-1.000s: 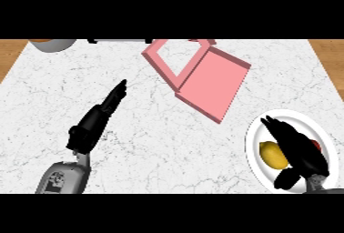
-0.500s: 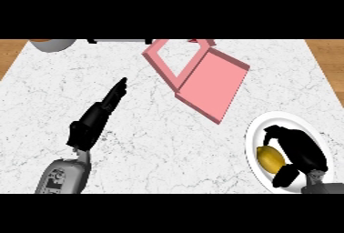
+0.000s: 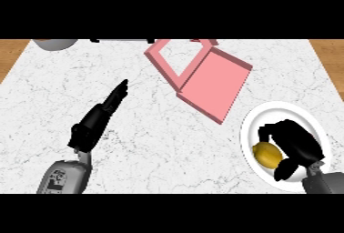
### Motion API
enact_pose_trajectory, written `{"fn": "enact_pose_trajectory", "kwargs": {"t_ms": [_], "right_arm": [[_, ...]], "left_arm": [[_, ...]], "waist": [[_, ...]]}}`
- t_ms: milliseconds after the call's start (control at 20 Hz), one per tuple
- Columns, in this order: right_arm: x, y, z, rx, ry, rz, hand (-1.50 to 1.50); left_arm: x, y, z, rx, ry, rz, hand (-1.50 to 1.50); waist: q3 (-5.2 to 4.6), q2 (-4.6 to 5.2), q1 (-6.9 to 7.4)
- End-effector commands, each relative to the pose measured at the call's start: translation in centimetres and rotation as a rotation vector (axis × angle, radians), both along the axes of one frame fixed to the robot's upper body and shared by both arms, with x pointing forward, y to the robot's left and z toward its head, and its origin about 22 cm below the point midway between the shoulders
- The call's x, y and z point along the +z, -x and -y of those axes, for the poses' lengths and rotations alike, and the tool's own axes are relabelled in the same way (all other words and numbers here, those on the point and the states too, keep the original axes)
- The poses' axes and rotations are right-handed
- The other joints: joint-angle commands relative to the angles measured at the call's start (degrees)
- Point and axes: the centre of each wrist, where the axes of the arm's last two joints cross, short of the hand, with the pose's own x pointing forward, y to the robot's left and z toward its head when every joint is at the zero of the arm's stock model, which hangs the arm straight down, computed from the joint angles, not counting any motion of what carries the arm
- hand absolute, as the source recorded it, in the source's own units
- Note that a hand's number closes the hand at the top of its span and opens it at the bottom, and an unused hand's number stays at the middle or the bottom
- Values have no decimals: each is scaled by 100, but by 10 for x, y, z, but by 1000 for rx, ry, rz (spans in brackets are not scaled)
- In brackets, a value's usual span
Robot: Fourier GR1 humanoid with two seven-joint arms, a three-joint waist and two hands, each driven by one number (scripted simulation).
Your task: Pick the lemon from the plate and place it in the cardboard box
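Observation:
A yellow lemon (image 3: 268,154) lies on the white plate (image 3: 259,118) at the right of the marble counter. My right hand (image 3: 299,143) is over the plate, its fingers and thumb curled round the lemon's right side and hiding part of it. The pink cardboard box (image 3: 201,75), open with its lid laid flat, sits at the back middle, up and left of the plate. My left hand (image 3: 101,118) lies at the left with straight fingers pointing up and right, holding nothing.
A grey bowl (image 3: 55,43) shows at the back left edge. A dark object (image 3: 124,40) runs along the back edge. Bare marble counter (image 3: 168,145) lies between the two hands.
My right hand has curled its fingers lower and closed round the lemon on the plate. The left hand and the box have not moved.

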Motion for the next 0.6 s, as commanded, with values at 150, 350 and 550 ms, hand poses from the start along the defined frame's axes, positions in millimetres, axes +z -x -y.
{"fn": "enact_pose_trajectory", "kwargs": {"t_ms": [150, 350, 550], "right_arm": [[43, -25, -27, 719, -85, 98, 150], [75, -39, 25, 796, -169, 238, 150], [109, -35, 63, 860, -290, 227, 150]], "left_arm": [[6, -6, 7, -36, 3, 8, 0], [6, -1, -5, 13, -8, 18, 0], [-2, -1, 3, 26, 2, -8, 0]], "waist": [[85, 66, 186], [78, 38, 19], [70, 26, -90]]}}
